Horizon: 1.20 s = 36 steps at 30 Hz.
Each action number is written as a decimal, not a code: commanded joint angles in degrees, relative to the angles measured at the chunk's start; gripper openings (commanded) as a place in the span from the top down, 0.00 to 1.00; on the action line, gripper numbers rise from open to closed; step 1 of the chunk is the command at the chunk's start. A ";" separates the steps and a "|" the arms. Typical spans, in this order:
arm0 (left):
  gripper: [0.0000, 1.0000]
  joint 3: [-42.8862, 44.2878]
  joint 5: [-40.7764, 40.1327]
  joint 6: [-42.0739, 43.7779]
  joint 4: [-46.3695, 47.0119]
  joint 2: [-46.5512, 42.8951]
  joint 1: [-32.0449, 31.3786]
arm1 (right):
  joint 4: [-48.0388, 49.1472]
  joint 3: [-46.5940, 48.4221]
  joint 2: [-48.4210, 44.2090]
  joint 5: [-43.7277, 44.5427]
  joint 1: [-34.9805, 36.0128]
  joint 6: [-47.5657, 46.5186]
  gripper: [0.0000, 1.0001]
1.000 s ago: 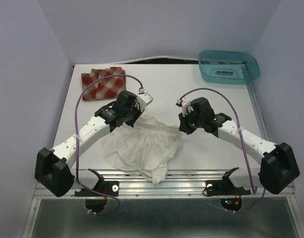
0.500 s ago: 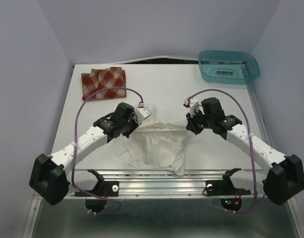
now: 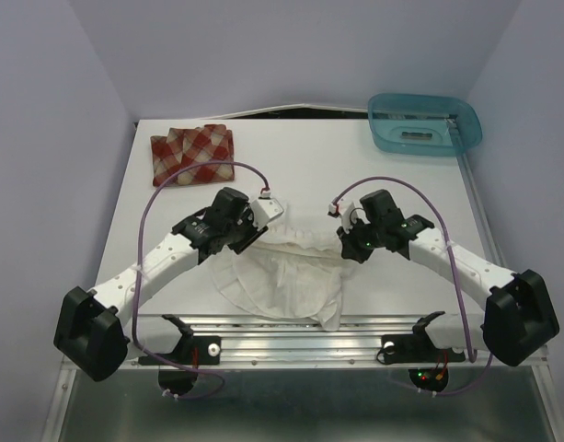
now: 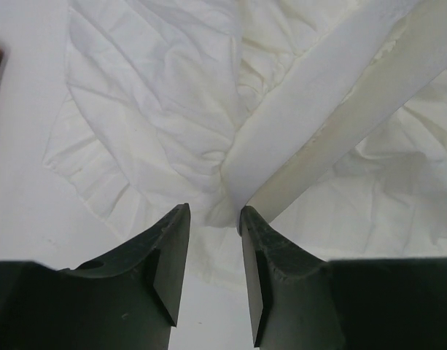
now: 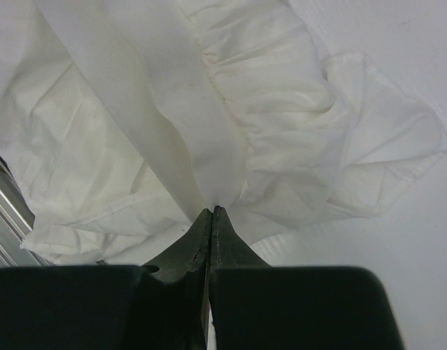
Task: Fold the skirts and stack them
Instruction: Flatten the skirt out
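Note:
The white skirt [image 3: 286,276] lies crumpled at the table's near middle, its waistband stretched between the two arms. My left gripper [image 3: 263,221] [image 4: 214,211] is open at the band's left end; the band's tip rests against the right finger [image 4: 263,240], and nothing is pinched. My right gripper [image 3: 346,241] [image 5: 211,210] is shut on the band's right end, where the white skirt [image 5: 267,109] bunches in gathers. In the left wrist view the white skirt [image 4: 157,109] lies wrinkled ahead of the fingers. The red-and-cream plaid skirt [image 3: 193,155] lies folded at the far left.
A teal plastic basket [image 3: 424,124] stands at the far right corner. A metal rail [image 3: 300,327] runs along the near table edge, and the white skirt's hem reaches it. Purple cables loop over both arms.
My left gripper has opened and let go of the waistband's left end. The right gripper has shifted slightly left and nearer, still shut on the band. The skirt is still partly held up.

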 commanded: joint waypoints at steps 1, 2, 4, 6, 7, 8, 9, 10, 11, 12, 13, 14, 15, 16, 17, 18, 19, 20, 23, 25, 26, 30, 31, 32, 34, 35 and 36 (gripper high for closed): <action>0.54 4.00 0.25 1.42 0.83 -0.77 -0.72 | -0.87 1.03 0.00 0.40 0.43 -0.19 0.99; 0.54 4.09 -0.19 1.68 1.01 -0.42 -1.25 | -0.87 1.12 0.09 0.31 0.43 -0.28 0.99; 0.54 4.09 -0.98 2.47 1.36 0.19 -2.92 | -0.78 1.29 0.17 0.84 0.43 -0.19 0.99; 0.55 3.66 -1.42 2.91 1.80 0.63 -3.71 | -0.78 1.47 0.35 1.54 0.43 -0.19 0.99; 0.56 3.57 -1.68 3.09 2.23 1.07 -4.23 | -0.96 1.55 0.35 1.72 0.43 -0.19 0.99; 0.57 3.39 -1.86 3.35 2.50 1.34 -4.59 | -0.96 1.56 0.27 2.07 0.43 -0.10 0.99; 0.57 3.22 -2.12 3.27 3.02 1.69 -4.77 | -0.96 1.56 0.26 2.16 0.43 -0.19 0.99; 0.57 3.21 -2.21 3.44 3.29 1.95 -4.94 | -0.96 1.64 0.18 2.33 0.43 -0.10 0.99; 0.57 3.13 -2.39 3.62 3.38 2.65 -5.38 | -0.87 1.56 0.18 2.42 0.43 -0.10 0.99; 0.57 2.95 -2.56 3.62 3.73 3.01 -5.56 | -0.96 1.56 0.18 2.42 0.43 0.07 0.99; 0.58 2.86 -2.56 3.71 4.69 3.70 -5.82 | -0.96 1.64 0.26 2.51 0.43 0.25 0.99; 0.58 2.69 -3.96 3.71 5.05 4.06 -6.43 | -0.87 1.82 0.26 2.60 0.43 0.34 0.99; 0.58 2.60 -4.93 3.53 5.83 4.85 -6.70 | -0.96 1.91 0.35 2.60 0.43 0.51 0.99; 0.58 2.69 -4.94 3.53 5.93 4.85 -6.70 | -0.96 1.91 0.35 2.60 0.43 0.51 0.99; 0.58 2.69 -4.33 3.53 6.19 5.29 -6.79 | -0.96 2.08 0.44 2.60 0.43 0.51 0.99; 0.57 2.42 -3.97 3.53 6.54 4.95 -6.88 | -1.13 2.17 0.44 2.68 0.43 0.43 0.99; 0.57 2.16 -3.62 3.53 6.81 4.68 -6.96 | -1.13 2.34 0.53 2.77 0.43 0.43 0.99; 0.56 1.98 -3.45 3.71 6.98 4.33 -7.14 | -1.13 2.35 0.53 2.77 0.43 0.43 0.99; 0.55 1.19 -3.62 3.88 7.33 4.41 -7.58 | -1.13 2.52 0.62 2.86 0.43 0.25 0.99; 0.55 1.02 -3.71 3.88 7.95 4.68 -7.75 | -0.96 2.52 0.79 2.77 0.43 0.42 0.99; 0.55 0.84 -3.88 3.88 8.30 5.11 -7.84 | -0.96 2.44 0.88 2.69 0.43 0.60 0.99; 0.56 -0.04 -3.88 4.67 10.58 6.87 -8.19 | -0.96 2.43 1.32 3.56 0.43 0.95 0.99; 0.56 -0.21 -4.23 4.85 11.02 7.66 -8.37 | -1.05 2.43 1.32 3.83 0.43 1.04 0.99; 0.57 -0.39 -4.67 5.11 11.38 8.01 -8.37 | -1.05 2.43 1.32 4.00 0.43 1.04 0.99; 0.68 -0.74 -5.90 5.47 12.34 8.46 -8.37 | -1.13 2.43 1.06 5.23 0.43 1.22 0.99; 0.74 -0.83 -7.38 5.47 12.61 8.11 -8.37 | -1.22 2.43 0.79 5.93 0.43 1.13 0.99; 0.84 -0.74 -8.01 5.38 12.61 7.50 -8.37 | -1.48 2.52 0.44 6.72 0.43 0.87 0.99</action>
